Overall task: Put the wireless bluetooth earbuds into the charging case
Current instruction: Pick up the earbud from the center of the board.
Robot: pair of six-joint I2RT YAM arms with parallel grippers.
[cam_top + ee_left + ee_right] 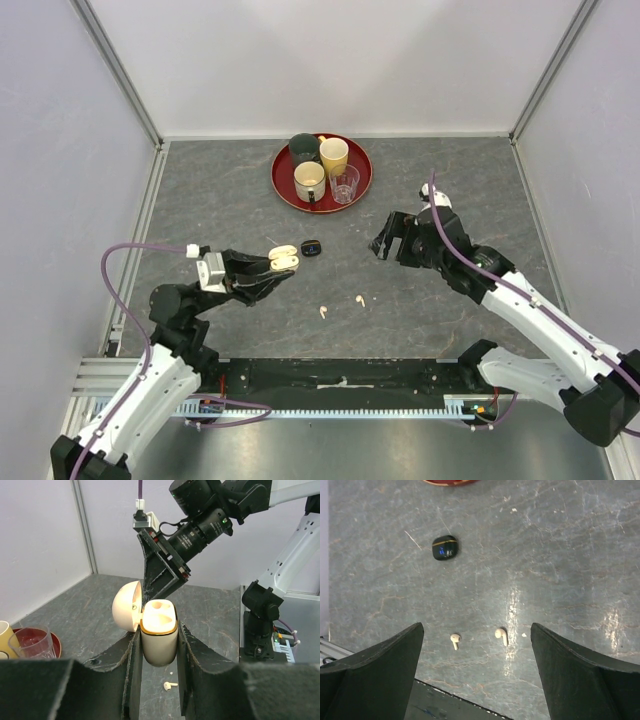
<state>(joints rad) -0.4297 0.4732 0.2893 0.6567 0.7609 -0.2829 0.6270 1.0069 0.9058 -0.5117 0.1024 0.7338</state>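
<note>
Earbuds [501, 635], 2 cream ones, lie below the wide-open empty right claw [476, 630]; left claw [158, 635] grips the open cream case [160, 650].

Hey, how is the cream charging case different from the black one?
The cream case is clamped in the left gripper, off the table; the black case lies loose on the table. The cream case's lid is flipped open; the black case looks shut. Both are small and rounded, with a gold band.
</note>
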